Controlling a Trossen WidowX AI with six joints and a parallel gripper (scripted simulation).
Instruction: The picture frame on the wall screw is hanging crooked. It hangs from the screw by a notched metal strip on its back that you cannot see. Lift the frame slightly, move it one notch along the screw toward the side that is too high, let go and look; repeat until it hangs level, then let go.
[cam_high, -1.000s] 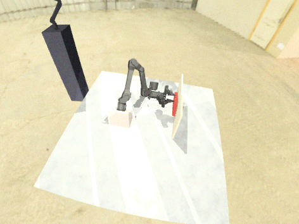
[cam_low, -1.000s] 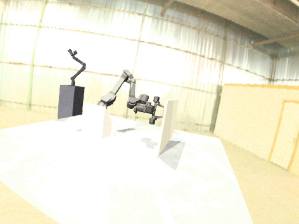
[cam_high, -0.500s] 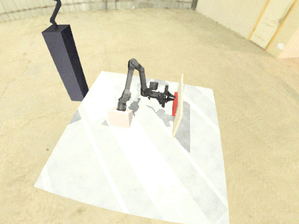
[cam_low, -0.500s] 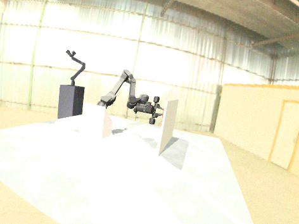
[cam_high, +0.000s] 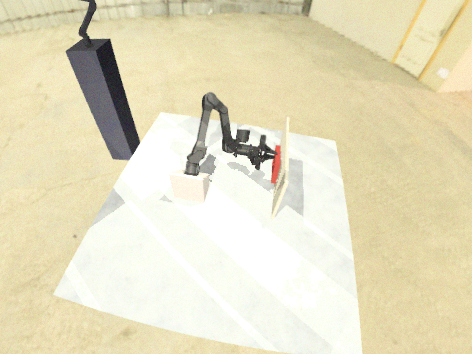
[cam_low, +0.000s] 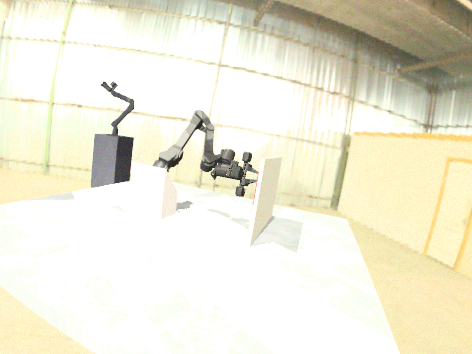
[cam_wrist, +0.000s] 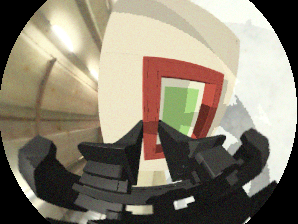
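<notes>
The red picture frame (cam_high: 275, 170) (cam_wrist: 151, 90) with a green picture hangs against the upright cream wall panel (cam_high: 286, 135) (cam_low: 265, 200) (cam_wrist: 120, 85). My gripper (cam_high: 275, 156) (cam_low: 257, 177) (cam_wrist: 150, 122) is shut on the frame's bar that lies at the left in the wrist view. That view is turned, with the ceiling at its left and the table at its right, so this looks like the upper bar. The screw and notched strip are hidden. The exterior view shows the panel nearly edge-on, and I cannot tell exactly how level the frame hangs.
The panel stands on the pale table (cam_high: 175, 280) (cam_low: 200, 290). The arm's base sits on a pale pink block (cam_high: 190, 187) (cam_low: 170, 200) at the left. A dark pillar (cam_high: 100, 95) (cam_low: 105, 160) with another arm on it stands beyond the table.
</notes>
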